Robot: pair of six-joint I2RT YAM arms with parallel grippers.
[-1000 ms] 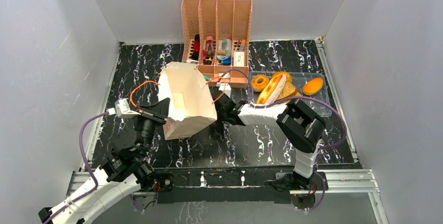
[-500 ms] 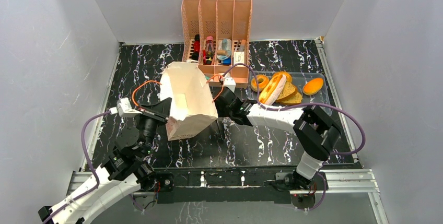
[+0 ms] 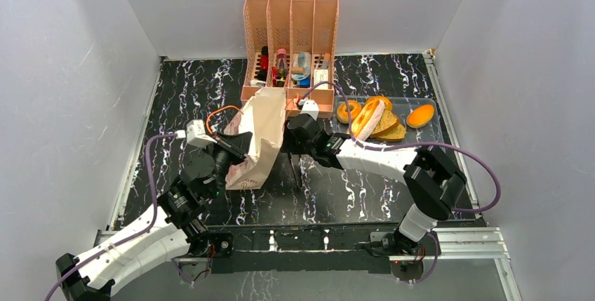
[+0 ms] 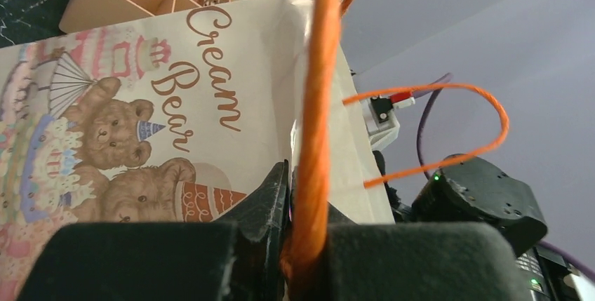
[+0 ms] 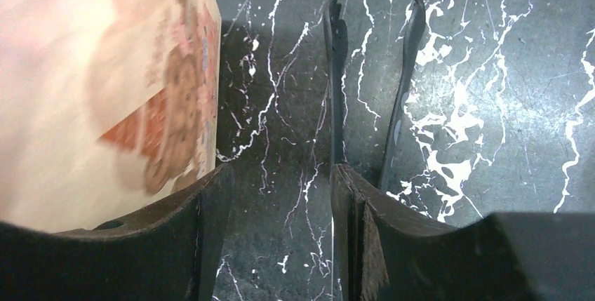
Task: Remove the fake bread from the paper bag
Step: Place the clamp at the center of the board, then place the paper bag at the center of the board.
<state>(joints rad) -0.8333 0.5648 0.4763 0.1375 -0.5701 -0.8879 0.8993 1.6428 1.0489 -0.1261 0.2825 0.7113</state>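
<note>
Marbled bench point(image 3: 365, 199) carries the cream, bear-printed paper bag point(image 3: 261, 136), folded narrow before a peach file rack point(image 3: 291, 27); fake bread point(image 3: 375, 120) lies in the clear tray point(image 3: 436, 148) at right; left fingers point(image 4: 259, 210) pinch the orange cord handle point(image 4: 316, 139), right fingers point(image 5: 203, 231) spread, grasping nothing

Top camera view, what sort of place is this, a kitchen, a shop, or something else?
Most likely a robot test cell, not a kitchen: left arm and right arm bolted to a marble-patterned table, plain grey walls boxing it in, toy breads in a clear tray as props.
</note>
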